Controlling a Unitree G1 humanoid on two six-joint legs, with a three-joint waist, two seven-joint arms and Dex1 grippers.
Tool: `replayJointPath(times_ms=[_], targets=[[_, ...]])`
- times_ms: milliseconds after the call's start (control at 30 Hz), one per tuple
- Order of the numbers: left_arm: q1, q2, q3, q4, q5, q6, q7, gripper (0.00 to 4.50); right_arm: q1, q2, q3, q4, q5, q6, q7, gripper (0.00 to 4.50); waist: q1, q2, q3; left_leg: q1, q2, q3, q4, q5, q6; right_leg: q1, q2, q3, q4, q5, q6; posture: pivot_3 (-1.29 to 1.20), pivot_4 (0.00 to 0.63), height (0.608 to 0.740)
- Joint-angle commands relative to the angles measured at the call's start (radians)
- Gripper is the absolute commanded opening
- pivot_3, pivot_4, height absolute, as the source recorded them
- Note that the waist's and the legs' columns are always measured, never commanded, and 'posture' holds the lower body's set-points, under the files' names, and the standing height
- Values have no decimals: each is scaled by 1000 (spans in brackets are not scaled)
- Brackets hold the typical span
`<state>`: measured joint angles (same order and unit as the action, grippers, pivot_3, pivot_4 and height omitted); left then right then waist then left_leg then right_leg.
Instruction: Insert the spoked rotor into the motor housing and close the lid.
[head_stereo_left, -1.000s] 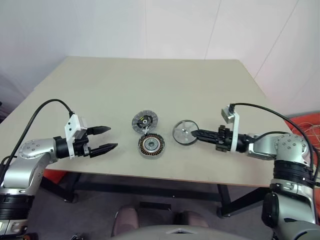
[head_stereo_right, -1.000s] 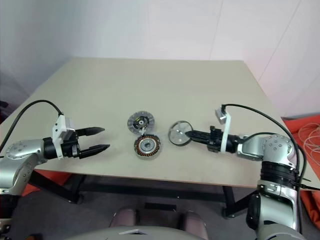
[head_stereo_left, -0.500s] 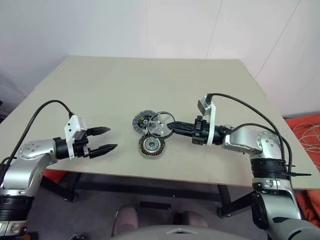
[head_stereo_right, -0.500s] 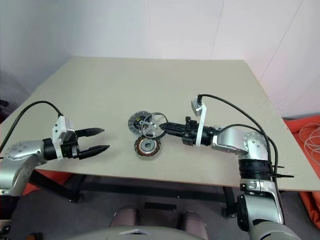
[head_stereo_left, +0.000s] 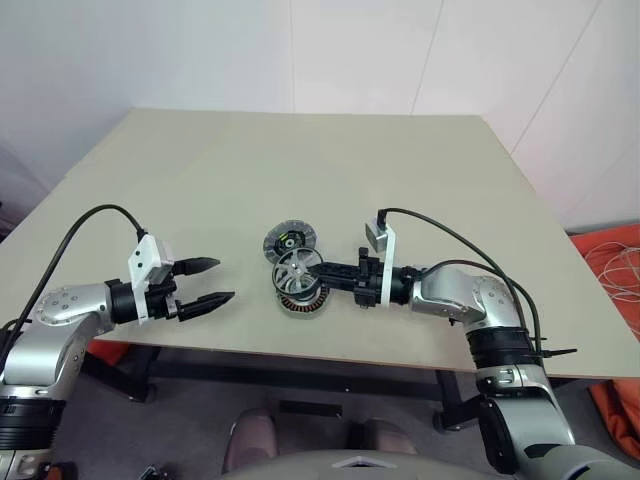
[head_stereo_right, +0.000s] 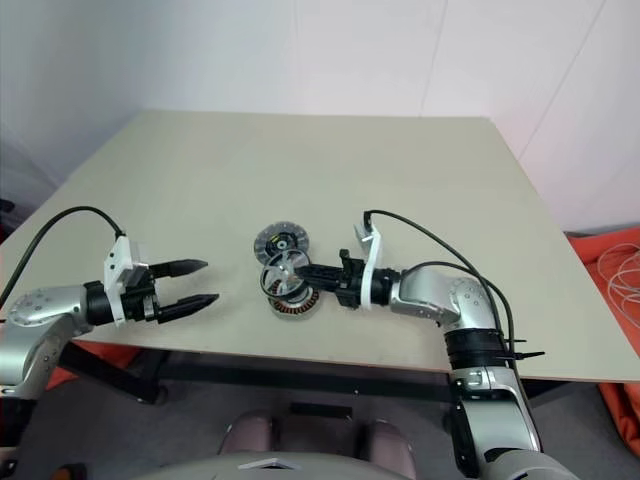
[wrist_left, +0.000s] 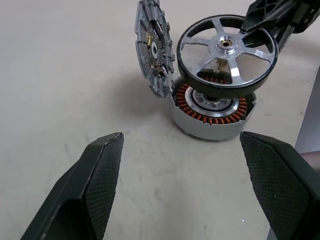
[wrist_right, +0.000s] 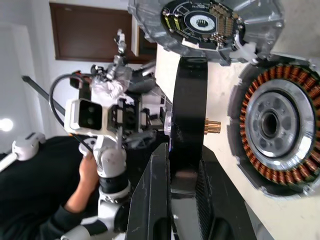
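I have the right gripper (head_stereo_left: 318, 269) clenched on the rim of the shiny silver six-spoked metal rotor (head_stereo_left: 297, 270), its two black fingers (wrist_right: 160, 200) pinching the dark rim edge-on from either side. The rotor hangs just above the round dark motor housing (head_stereo_left: 303, 296) with its ring of copper-coloured windings around a silver centre, and I can see in the left wrist view that the wheel is not seated: it sits level over the cup with its small brass shaft pointing down toward the housing's centre, a gap showing between the two. The housing stands on the pale beige bench (head_stereo_left: 200, 180) close to its near edge, about midway between the left and right edges. The flat grey speckled metal lid (head_stereo_left: 289, 240) with its dark centre stands open, tilted up on the far side of the housing and joined to its edge. My left gripper (head_stereo_left: 216, 282) hovers over the near edge of the bench, well apart from the housing on its left side, with its fingers (wrist_left: 97, 185) released and spread wide, grasping nothing and pointing toward the motor parts. In the right wrist view I also see a person in a black top (wrist_right: 45, 190) beyond the bench.
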<state>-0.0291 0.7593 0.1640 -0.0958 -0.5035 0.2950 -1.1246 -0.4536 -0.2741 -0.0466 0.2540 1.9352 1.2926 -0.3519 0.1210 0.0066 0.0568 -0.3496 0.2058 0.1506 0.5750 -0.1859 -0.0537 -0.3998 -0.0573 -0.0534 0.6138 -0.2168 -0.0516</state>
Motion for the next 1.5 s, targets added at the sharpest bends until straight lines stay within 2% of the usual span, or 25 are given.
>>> replayJointPath(times_ms=[33,1000,1400,1500], targets=[[2,16,36,-44,-12,1,10,3946,-17,14,-3,-6,37,-23,-32,335,0,0,0,0,0,0,0,0,0,0,0,0,0,0,0,0,0,740],[2,23,45,-37,-9,-2,2,3946,7,21,32,31,37,-53,-75,335,0,-1,-1,0,0,0,1,0,0,0,0,0,1,0,0,0,0,740],[-10,10,31,-25,-4,-10,2,3946,-11,-9,8,-29,37,-26,-71,4378,0,-2,-1,1,0,0,1,0,-1,0,0,0,2,0,0,0,0,740],[-21,3,21,-19,-1,-12,0,3946,-18,-31,-2,-59,37,-5,-62,4447,2,-2,-1,1,0,0,1,1,-1,1,0,0,3,0,0,0,0,740]])
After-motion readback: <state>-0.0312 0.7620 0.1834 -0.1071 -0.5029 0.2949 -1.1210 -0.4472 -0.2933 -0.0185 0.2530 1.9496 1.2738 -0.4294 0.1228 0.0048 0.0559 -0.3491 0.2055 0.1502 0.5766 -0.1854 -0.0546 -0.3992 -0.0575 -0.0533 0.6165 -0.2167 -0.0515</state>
